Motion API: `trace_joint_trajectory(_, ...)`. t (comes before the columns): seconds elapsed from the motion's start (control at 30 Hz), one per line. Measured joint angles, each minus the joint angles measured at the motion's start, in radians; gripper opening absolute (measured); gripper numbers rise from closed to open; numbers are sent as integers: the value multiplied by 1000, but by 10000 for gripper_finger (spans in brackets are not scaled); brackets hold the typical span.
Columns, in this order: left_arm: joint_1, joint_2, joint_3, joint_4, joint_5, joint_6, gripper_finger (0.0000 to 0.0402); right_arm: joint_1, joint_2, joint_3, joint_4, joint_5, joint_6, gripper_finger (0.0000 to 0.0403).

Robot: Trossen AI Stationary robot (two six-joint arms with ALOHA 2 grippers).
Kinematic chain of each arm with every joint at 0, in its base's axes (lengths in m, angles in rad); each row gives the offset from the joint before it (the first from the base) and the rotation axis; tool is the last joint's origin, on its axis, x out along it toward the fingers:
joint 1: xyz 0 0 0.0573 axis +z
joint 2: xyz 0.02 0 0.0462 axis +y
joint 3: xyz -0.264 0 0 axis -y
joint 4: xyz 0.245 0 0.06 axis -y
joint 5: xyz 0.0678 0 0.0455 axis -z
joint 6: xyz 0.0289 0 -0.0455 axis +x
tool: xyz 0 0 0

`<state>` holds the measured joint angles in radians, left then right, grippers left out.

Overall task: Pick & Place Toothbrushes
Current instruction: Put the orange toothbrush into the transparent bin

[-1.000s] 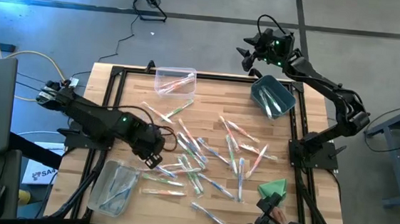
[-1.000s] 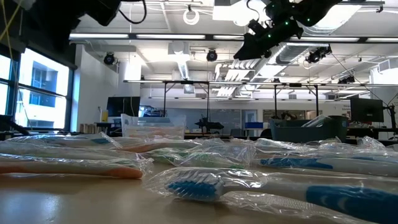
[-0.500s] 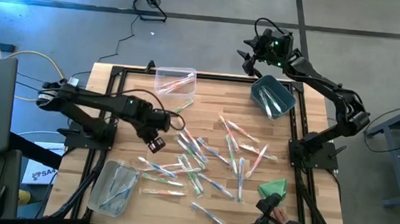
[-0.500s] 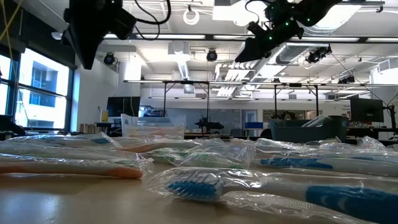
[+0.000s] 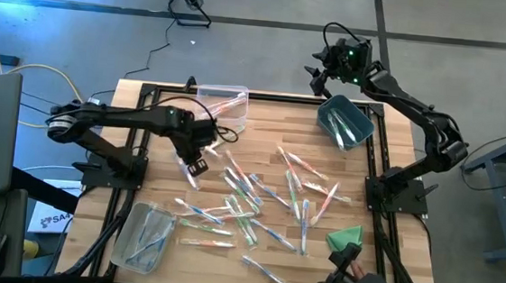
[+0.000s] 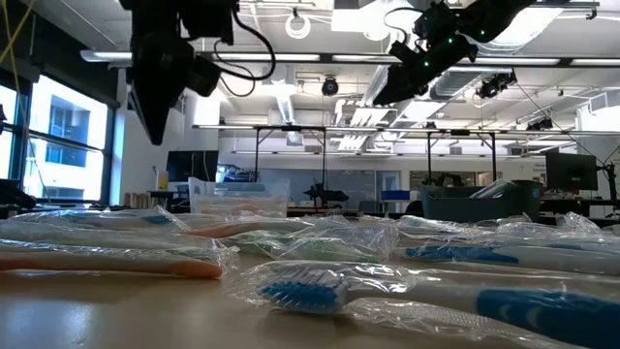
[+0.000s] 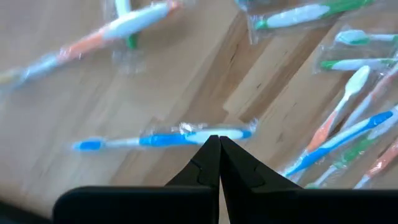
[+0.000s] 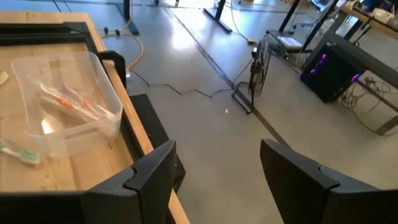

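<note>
The left tool hangs over the wooden counter, near the scattered toothbrushes that lie loose across the counter's middle in their clear wrappers. Its fingers are pressed together tip to tip, and whether they pinch anything cannot be told — a blue-handled wrapped toothbrush shows just past the tips in the left wrist view. The right tool is raised off the far edge of the counter beside the blue bin, fingers spread and holding nothing. A clear bin at the far side holds pink-orange brushes — another clear bin sits at the near left corner. A folded green cloth lies at the near right.
</note>
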<state>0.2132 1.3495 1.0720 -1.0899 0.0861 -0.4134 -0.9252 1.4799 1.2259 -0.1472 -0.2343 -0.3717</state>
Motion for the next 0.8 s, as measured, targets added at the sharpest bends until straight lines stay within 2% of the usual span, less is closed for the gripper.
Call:
trace_joint_trajectory(0.47,311,0,-32,41,27,399,0,-5,0,0,-35,61,42,227)
trace_joint_trajectory(0.63,382,0,-32,41,30,456,0,-5,0,0,-38,61,58,227)
trace_joint_trajectory(0.8,404,0,-32,51,32,484,0,-5,0,0,-38,61,60,227)
